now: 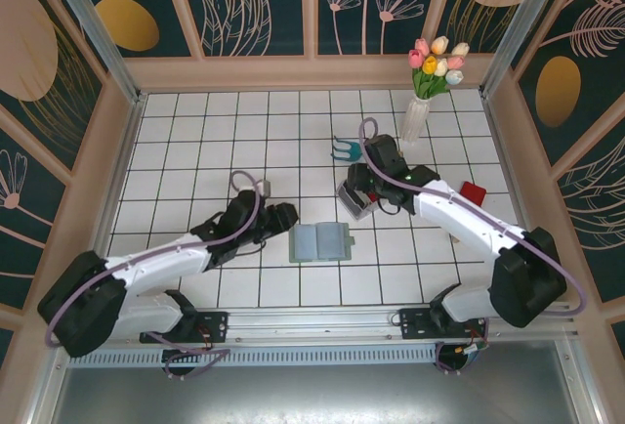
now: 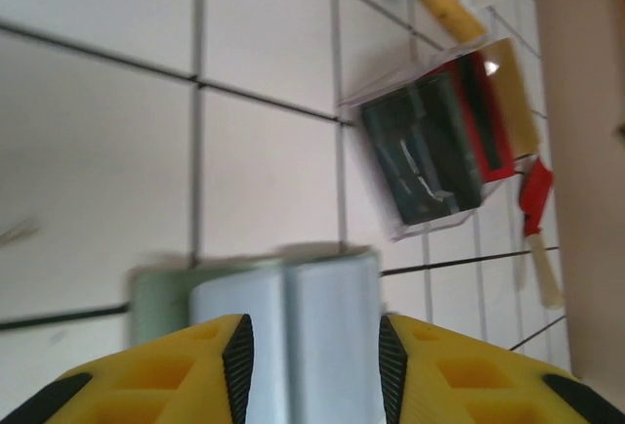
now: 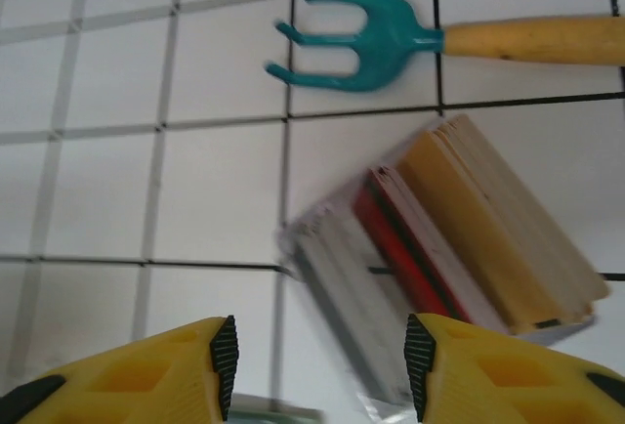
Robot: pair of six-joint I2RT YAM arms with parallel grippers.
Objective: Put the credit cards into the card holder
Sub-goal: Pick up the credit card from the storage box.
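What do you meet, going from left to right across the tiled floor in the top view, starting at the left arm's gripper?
The left gripper → card holder, lying open → vase of tulips → red shovel.

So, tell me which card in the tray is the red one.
The red card standing mid-stack, with the beige cards on one side and the greyish ones on the other.

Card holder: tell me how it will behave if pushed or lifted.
Lying flat and thin on smooth tiles, the card holder will probably slide, not tip. Its centre fold suggests it may flap shut if lifted by one edge.
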